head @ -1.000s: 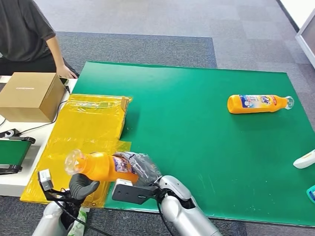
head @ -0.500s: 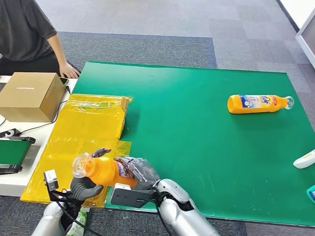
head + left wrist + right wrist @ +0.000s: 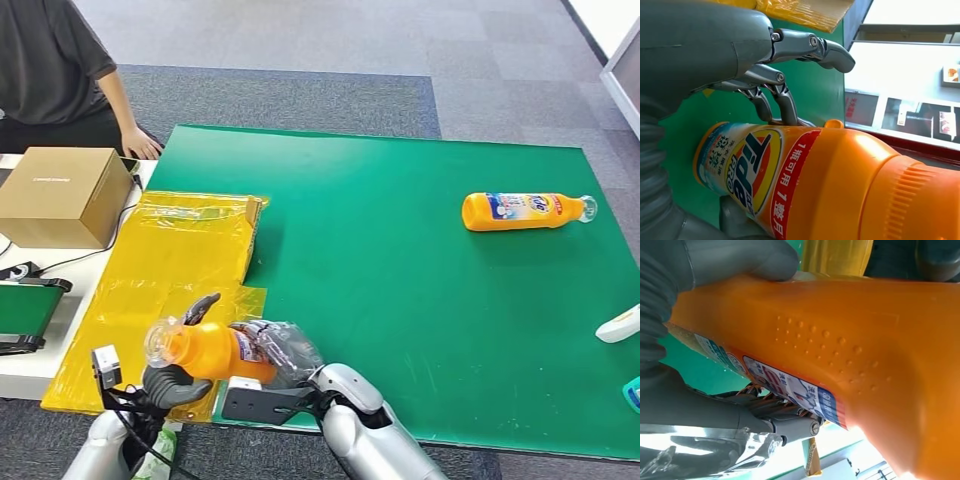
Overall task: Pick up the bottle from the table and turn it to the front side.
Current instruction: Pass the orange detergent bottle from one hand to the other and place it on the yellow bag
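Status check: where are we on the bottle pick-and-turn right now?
Done: the held bottle is off the green table, gripped around its base end by the right robot hand. In hand: the left robot hand is at the neck end, thumb beneath and fingers spread above. The Tide label faces the left wrist camera. Left: finishing the turn, whose progress I can't judge. A second bottle lies untouched.

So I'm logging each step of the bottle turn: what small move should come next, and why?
Probably close the left hand on the bottle near its neck. The right hand grips the base end and the bottle lies sideways above the table edge, while the left fingers are spread around it, one lifted off. A firm second hold would likely steady the turn.
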